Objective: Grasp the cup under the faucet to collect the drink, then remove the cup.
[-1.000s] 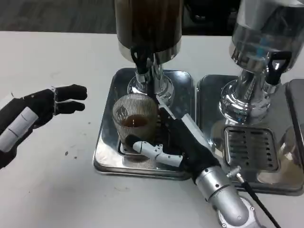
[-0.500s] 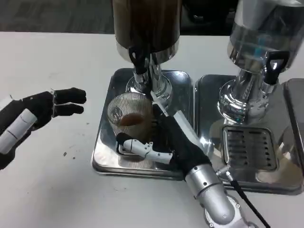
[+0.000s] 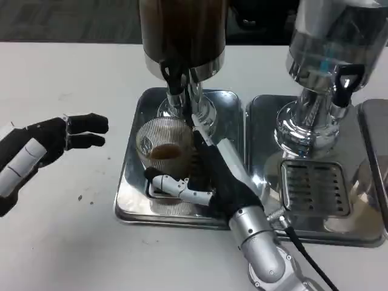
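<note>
My right hand (image 3: 209, 182) open around ribbed glass cup (image 3: 163, 151), not yet gripping it. Cup on drip tray (image 3: 130, 194) beneath faucet (image 3: 174, 82) of dark drink dispenser (image 3: 182, 30), brown liquid inside. My left hand (image 3: 45, 145) over white counter (image 3: 60, 242), holding nothing, fingers apart, well left of tray.

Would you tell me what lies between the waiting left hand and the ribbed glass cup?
In the head view, bare white table and the steel tray's rim separate the left hand from the ribbed glass cup.
</note>
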Controlling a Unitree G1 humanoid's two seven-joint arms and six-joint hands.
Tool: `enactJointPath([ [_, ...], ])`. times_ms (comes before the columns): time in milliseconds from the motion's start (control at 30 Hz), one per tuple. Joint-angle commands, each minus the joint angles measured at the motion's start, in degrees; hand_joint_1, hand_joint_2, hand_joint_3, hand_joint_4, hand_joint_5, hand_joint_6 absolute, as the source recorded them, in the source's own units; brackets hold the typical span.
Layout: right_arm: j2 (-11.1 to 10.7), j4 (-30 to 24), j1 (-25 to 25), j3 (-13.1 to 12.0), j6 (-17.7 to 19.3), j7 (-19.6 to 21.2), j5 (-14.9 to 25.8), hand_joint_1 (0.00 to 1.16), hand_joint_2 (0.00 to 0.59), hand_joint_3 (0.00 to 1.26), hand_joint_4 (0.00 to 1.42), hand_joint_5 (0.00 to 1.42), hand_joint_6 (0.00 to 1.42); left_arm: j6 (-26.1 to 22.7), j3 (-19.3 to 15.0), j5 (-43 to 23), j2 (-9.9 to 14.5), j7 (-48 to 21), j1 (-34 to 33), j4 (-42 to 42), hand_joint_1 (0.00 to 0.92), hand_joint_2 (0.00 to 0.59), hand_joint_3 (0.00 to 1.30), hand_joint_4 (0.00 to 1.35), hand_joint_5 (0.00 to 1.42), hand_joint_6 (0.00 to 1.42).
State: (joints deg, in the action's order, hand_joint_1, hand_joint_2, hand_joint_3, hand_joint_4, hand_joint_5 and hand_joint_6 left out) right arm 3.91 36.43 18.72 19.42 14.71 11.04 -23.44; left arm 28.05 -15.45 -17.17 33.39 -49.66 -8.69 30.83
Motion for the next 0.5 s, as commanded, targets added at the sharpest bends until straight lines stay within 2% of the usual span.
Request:
enactJointPath([
  [33,1.25,1.50,0.82,1.96,-1.34,0.39,-1.47,0.62,0.176,0.00,0.00,0.01,0.16,-0.72,0.25,1.20,1.15,0.59,0.96,0.25,0.007,0.121,0.35,0.27,0.29,0.20],
  [200,2.06,2.84,1.23,2.95,-0.07,2.89,-1.81,0.63,0.177,0.00,0.00,0.13,0.26,-0.80,0.02,1.26,1.52,0.82,1.29,0.46,0.001,0.122,0.35,0.27,0.30,0.20],
  [300,2.65,3.27,0.82,3.45,1.25,6.57,-2.90,0.65,0.184,0.05,0.14,0.25,0.37,-0.86,-0.03,1.19,1.71,1.00,1.63,0.47,0.000,0.120,0.35,0.27,0.30,0.20],
  [400,2.93,3.81,0.60,3.94,1.87,9.17,-3.58,0.66,0.186,0.12,0.21,0.33,0.46,-0.84,0.03,1.22,1.92,1.05,1.91,0.49,0.000,0.114,0.35,0.28,0.31,0.20],
  [500,3.14,3.97,0.23,4.50,2.51,12.26,-4.53,0.68,0.187,0.22,0.31,0.46,0.68,-0.80,0.08,1.29,2.01,1.10,1.99,0.61,0.000,0.106,0.35,0.29,0.31,0.20],
])
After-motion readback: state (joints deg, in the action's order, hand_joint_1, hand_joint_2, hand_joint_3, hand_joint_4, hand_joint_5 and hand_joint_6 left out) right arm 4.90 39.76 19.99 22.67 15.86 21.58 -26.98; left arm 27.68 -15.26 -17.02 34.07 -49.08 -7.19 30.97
